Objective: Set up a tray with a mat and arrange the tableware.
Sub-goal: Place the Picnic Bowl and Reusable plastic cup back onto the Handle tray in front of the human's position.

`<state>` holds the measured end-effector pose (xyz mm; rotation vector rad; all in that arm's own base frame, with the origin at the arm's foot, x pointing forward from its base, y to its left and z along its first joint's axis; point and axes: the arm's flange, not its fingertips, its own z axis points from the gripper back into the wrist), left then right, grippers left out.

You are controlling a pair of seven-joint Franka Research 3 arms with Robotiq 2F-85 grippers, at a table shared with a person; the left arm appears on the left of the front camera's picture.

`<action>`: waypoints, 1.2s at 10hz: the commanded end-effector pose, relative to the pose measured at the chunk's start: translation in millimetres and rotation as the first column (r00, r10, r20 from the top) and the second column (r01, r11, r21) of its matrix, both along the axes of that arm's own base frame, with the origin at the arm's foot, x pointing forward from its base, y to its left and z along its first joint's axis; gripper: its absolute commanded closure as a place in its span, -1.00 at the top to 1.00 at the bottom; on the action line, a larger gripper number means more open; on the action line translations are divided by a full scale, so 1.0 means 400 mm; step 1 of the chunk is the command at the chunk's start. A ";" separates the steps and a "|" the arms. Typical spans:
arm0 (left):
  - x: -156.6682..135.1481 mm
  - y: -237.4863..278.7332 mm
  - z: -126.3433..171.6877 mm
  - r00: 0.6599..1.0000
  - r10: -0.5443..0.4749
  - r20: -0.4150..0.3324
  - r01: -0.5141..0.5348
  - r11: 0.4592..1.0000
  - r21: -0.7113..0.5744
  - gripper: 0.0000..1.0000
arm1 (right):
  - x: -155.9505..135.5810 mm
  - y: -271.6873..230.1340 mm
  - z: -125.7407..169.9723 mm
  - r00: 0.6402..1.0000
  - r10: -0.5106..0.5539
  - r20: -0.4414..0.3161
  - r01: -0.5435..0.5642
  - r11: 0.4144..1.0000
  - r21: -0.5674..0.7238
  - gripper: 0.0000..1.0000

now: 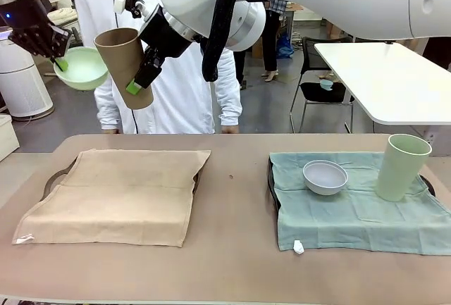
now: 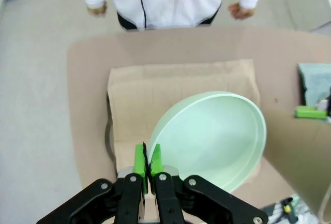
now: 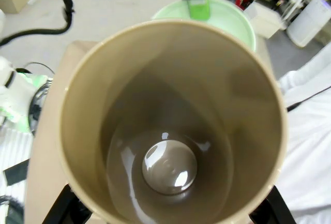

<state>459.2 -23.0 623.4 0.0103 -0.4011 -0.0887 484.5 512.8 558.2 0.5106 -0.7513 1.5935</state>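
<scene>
1. Tan-brown tall plastic cup hung at ten o'clock, clamped by the right gripper.
2. Left gripper pinched the mint-green round bowl's rim.
3. Next, likely: lowering both onto the beige cloth mat.

Table: brown top. Left side: dark tray covered by tan mat. Right side: second tray covered by green mat, carrying whitish grey bowl and upright pale green cup.
</scene>
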 end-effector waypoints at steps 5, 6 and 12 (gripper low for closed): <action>0.000 0.051 -0.345 0.909 0.012 -0.416 -0.041 0.997 -0.060 -0.91 | -0.048 -0.084 -0.337 0.982 -0.009 -0.190 0.024 0.997 0.077 0.62; 0.003 0.047 -0.338 0.942 -0.001 -0.336 -0.014 0.999 -0.041 -0.91 | 0.003 -0.065 -0.281 0.991 -0.048 -0.124 0.052 0.998 0.028 0.62; 0.027 0.024 -0.485 0.922 -0.121 -0.367 0.081 0.989 -0.122 -0.91 | -0.013 -0.084 -0.375 0.990 0.023 -0.136 -0.010 0.995 0.095 0.62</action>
